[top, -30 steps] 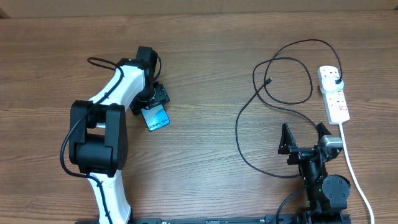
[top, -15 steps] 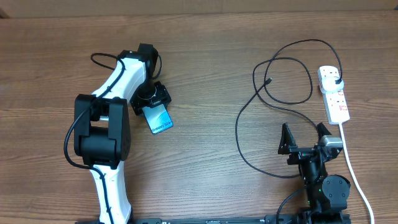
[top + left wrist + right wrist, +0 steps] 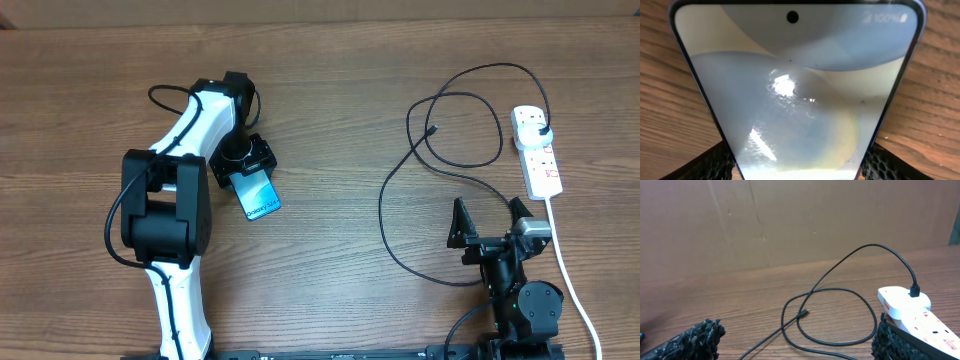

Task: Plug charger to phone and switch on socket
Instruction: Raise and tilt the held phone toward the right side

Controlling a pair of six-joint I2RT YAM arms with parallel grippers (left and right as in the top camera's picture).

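Overhead, phone [image 3: 258,196] slants, long axis running toward lower right

readable text: a number and a name, on the phone [image 3: 800,100].
"100%" is read in white at the top right corner of its screen in the left wrist view, beside small status icons that cannot be made out. lettering at one end of the screen is seen from overhead and begins with "Galaxy". red print on the socket [image 3: 925,320] is seen, not legible.
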